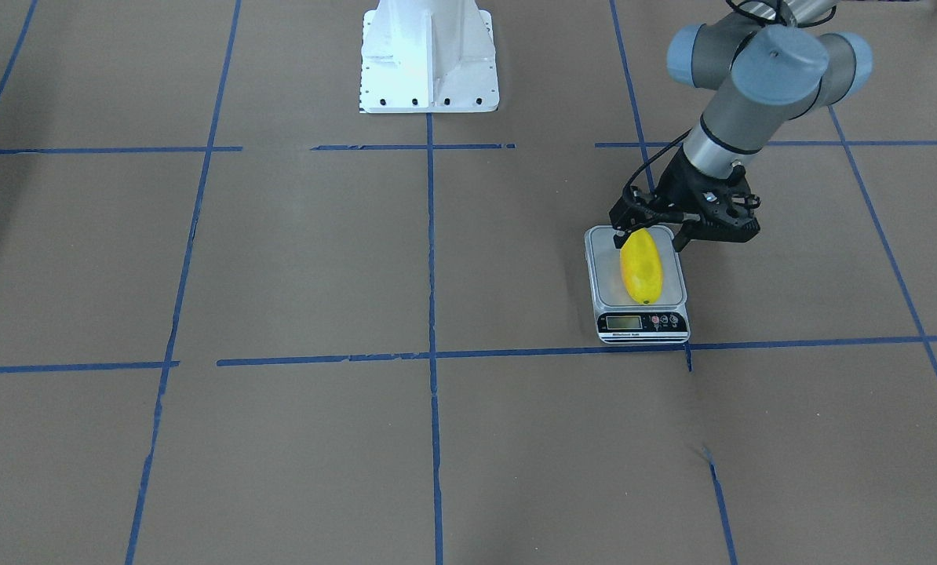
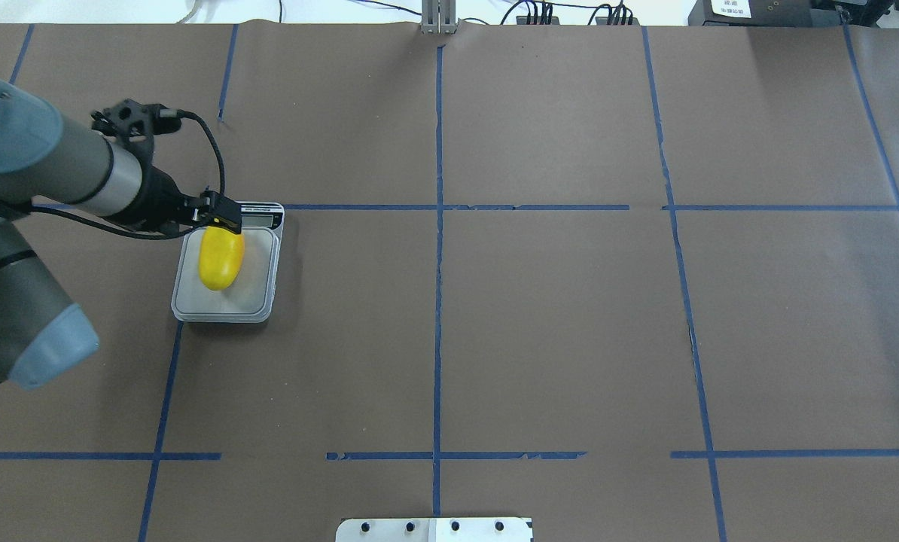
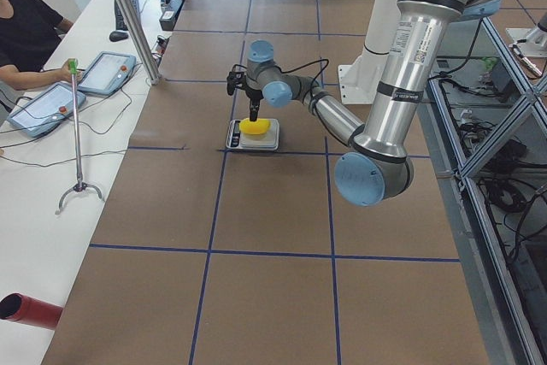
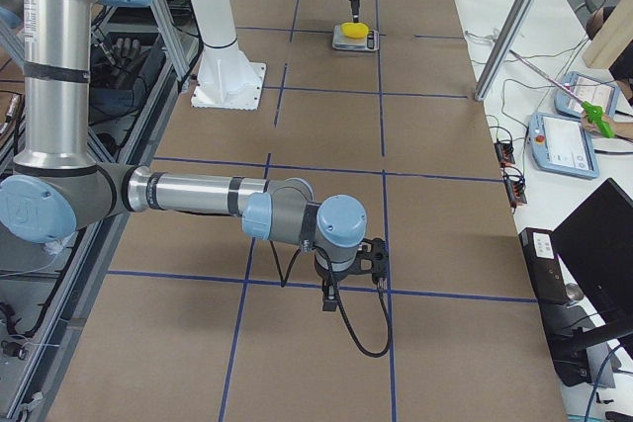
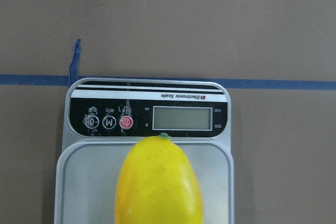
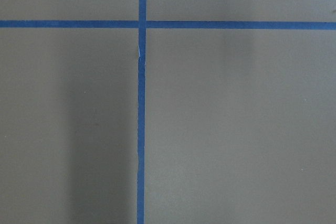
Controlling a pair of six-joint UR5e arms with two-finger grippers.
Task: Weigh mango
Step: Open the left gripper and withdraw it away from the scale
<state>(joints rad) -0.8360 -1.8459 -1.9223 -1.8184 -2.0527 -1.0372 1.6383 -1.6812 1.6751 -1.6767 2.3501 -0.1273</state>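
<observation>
One mango (image 1: 641, 267) on scale (image 1: 673, 295), left pincer (image 1: 647, 238) wide astride, right pincer (image 4: 353, 287) side view only, state unclear.

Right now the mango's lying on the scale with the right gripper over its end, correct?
Not quite: it is the left gripper, not the right, over the end of the mango lying on the scale. The overhead exterior view shows that arm coming in from its left side.

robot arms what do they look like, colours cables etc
Both are silver-grey tubes with pale blue joint caps. The left arm ends in its black left gripper with a black cable looped alongside; the right arm trails a black cable too.
</observation>
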